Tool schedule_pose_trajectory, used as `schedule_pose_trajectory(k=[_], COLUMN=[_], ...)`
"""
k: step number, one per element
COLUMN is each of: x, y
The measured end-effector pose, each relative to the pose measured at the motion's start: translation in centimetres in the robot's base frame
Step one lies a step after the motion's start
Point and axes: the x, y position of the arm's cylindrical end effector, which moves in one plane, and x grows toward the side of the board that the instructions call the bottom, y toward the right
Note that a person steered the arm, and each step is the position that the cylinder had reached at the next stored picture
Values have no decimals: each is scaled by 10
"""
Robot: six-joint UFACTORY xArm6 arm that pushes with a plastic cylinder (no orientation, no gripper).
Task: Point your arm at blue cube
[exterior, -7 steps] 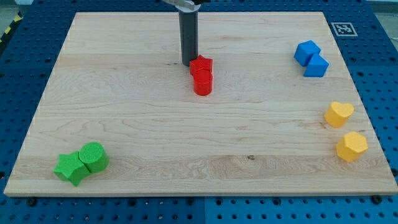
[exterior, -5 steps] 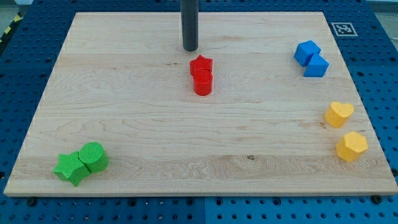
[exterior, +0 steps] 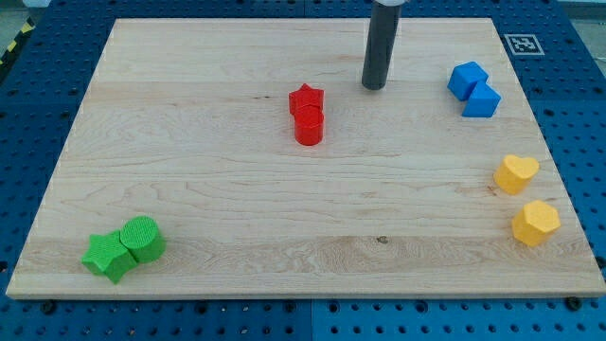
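Two blue blocks touch at the view's upper right: a blue cube (exterior: 467,79) and, just below and right of it, a second blue block (exterior: 483,100) with a slanted face. My tip (exterior: 374,87) rests on the board to the left of the blue cube, with a clear gap of bare wood between them. The tip touches no block.
A red star block (exterior: 306,98) and a red cylinder (exterior: 308,126) touch near the board's middle, left of and below my tip. Two yellow blocks (exterior: 516,173) (exterior: 536,223) lie at the right edge. A green star (exterior: 106,256) and a green cylinder (exterior: 142,238) sit at the lower left.
My tip has moved from beside the red star block up and then right across the board toward the blue blocks. No block has moved.
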Motion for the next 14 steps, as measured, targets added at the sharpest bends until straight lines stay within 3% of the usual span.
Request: schedule_pose_trajectory(k=[4,6,10,11,14], x=[99,102,72,28,-36], y=[12,22,189,212,194])
